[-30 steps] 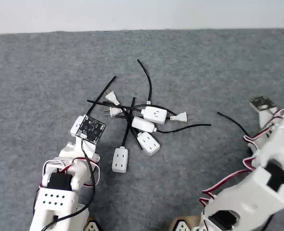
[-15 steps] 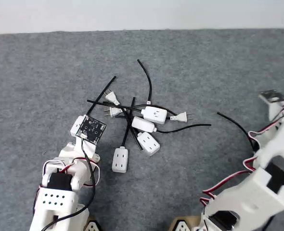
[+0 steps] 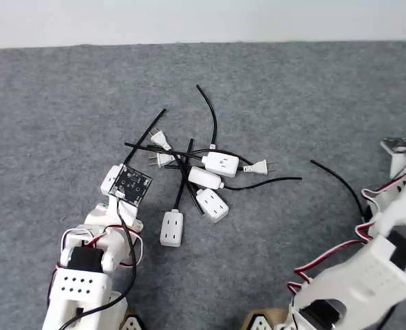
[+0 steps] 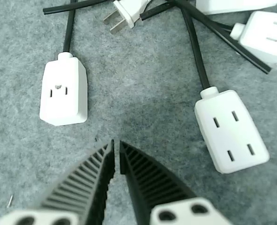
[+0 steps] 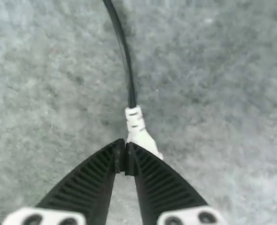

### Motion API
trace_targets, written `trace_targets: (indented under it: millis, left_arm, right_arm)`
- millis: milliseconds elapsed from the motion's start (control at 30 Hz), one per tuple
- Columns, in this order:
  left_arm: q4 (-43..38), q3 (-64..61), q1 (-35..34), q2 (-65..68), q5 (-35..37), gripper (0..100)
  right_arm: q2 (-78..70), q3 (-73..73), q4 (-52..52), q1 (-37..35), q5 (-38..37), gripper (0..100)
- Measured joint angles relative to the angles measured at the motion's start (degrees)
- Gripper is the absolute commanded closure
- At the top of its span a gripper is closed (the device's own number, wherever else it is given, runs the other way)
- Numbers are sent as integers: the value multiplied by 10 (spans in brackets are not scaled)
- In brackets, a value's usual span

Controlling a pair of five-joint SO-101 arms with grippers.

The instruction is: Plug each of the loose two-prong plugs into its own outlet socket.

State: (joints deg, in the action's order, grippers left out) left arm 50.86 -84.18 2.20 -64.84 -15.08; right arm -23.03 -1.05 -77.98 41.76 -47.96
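2 robot arms sit side by side at the near edge of a grey carpeted tabletop (image 3: 51, 103). The left gripper (image 4: 117, 147) hangs low over the carpet, its fingers (image 4: 94, 176) closed almost together and holding nothing. Just beyond its tips lie a single-outlet socket (image 4: 63, 93) and a double-outlet socket (image 4: 230, 131), both face up on black leads. The right gripper (image 5: 125, 154), well apart from the pile, also has its fingers closed. A lone plug (image 5: 137, 129) lies at their tips with 1 end hidden under a finger, so it is unclear whether the plug is pinched. Its black cord (image 3: 337, 180) trails off toward the middle of the tabletop. Farther out, a far plug (image 3: 258, 166) rests beside an upper socket (image 3: 221, 163) among crossed cords, and nothing there looks plugged in. The task seems to be at its first step, collecting the stray plug. The next move likely calls for a firm hold on the plug body with the prongs free, then lining the prongs up with a socket's slots while the other arm steadies it.
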Motion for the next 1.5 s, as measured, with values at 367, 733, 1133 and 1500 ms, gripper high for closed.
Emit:
trace_targets:
  millis: [367,733,1133,1500]
  left_arm:
    - [0,0,0,0,0,985]
    - [0,0,0,0,0,985]
    - [0,0,0,0,0,985]
    - [0,0,0,0,0,985]
  right_arm:
    - [-37,1,-4,-30,0,990]
    - [105,0,-38,-25,-1,990]
    - [15,0,-2,22,-14,990]
    - [-26,7,-2,11,-14,987]
